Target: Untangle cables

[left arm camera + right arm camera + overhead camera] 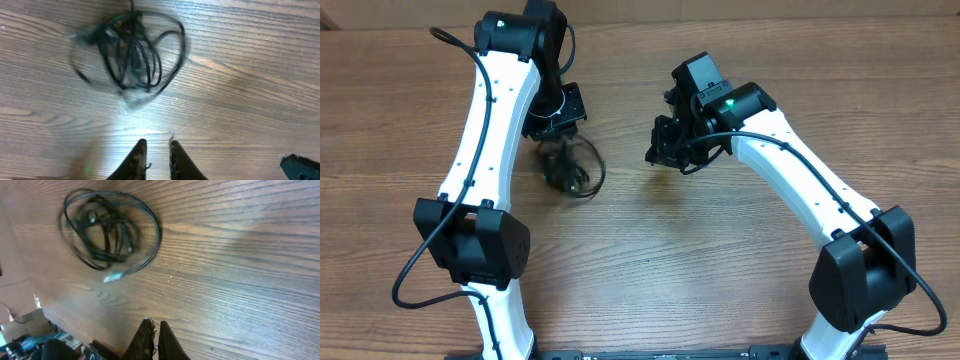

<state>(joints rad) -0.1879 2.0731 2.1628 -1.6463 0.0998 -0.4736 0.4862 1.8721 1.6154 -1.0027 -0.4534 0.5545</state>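
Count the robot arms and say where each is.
2. The left arm ends near the cable tangle; the right arm ends farther from it. None appears hidden.

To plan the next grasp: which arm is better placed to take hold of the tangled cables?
Probably left: the left gripper hangs just beside the cables; the right gripper is farther off and shut.

The overhead camera is looking straight down, from afar, on the brown wood-grain table [650,250]. Each wrist camera is looking closely forward over the left pincer [157,145] or the right pincer [155,324]. Both are sharing the small black tangle of thin cables [131,55] ahead of the pincers.
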